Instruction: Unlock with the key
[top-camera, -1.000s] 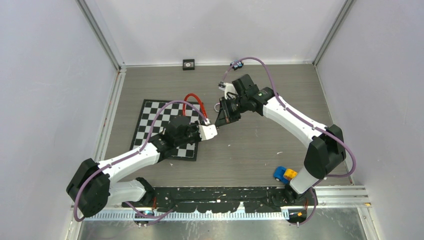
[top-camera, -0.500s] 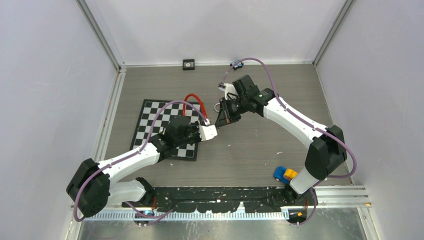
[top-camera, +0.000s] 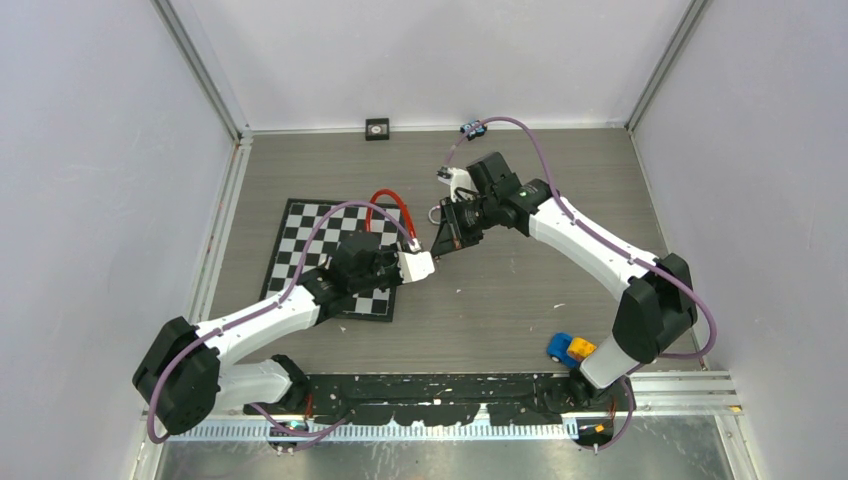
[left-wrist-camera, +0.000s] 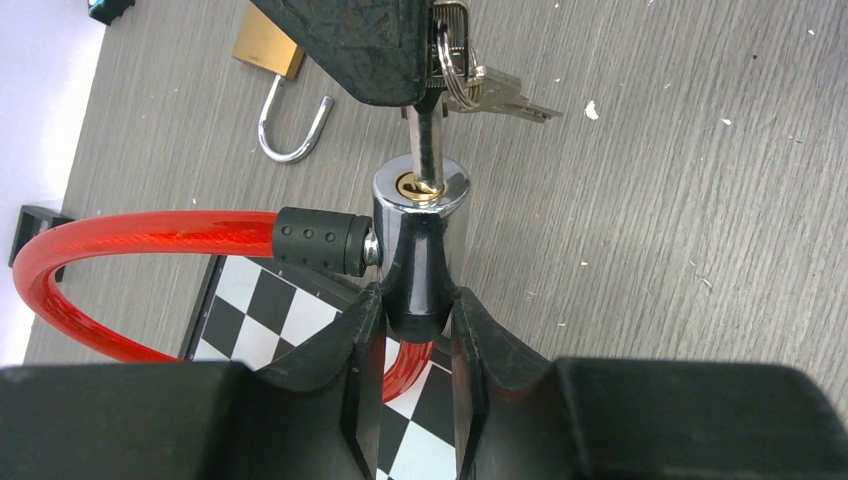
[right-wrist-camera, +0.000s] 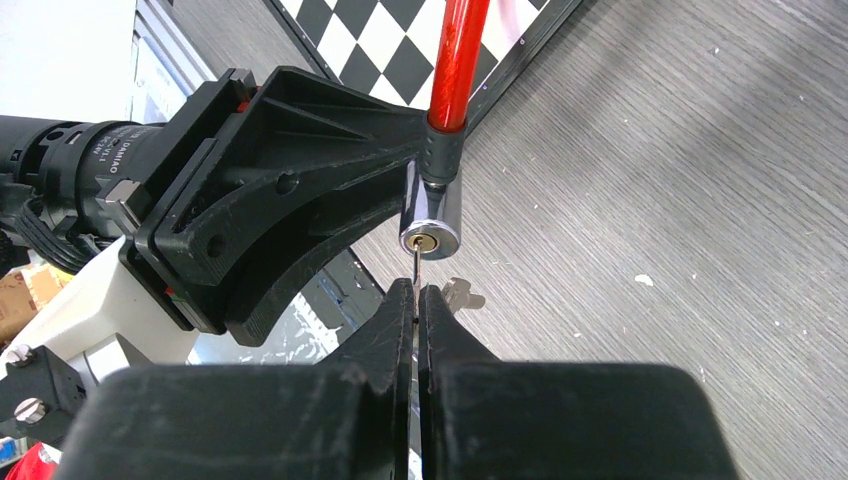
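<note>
My left gripper (left-wrist-camera: 412, 318) is shut on the chrome lock cylinder (left-wrist-camera: 421, 235) of a red cable lock (left-wrist-camera: 120, 235) and holds it above the table, keyhole facing away. My right gripper (right-wrist-camera: 416, 292) is shut on a silver key (left-wrist-camera: 424, 150) whose blade is in the brass keyhole (right-wrist-camera: 424, 242). More keys (left-wrist-camera: 500, 90) hang from its ring. In the top view the two grippers meet at the table's middle (top-camera: 437, 246), with the red cable (top-camera: 390, 203) looping behind.
A checkered board (top-camera: 300, 240) lies under the left arm. An open brass padlock (left-wrist-camera: 275, 75) lies on the table beyond the cylinder. A small black box (top-camera: 377, 128) sits at the back wall. A blue and yellow toy (top-camera: 569, 348) lies near the right arm's base.
Almost nothing has moved. Both arms hold their places with the key at the cylinder; the right wrist has shifted only very slightly.
</note>
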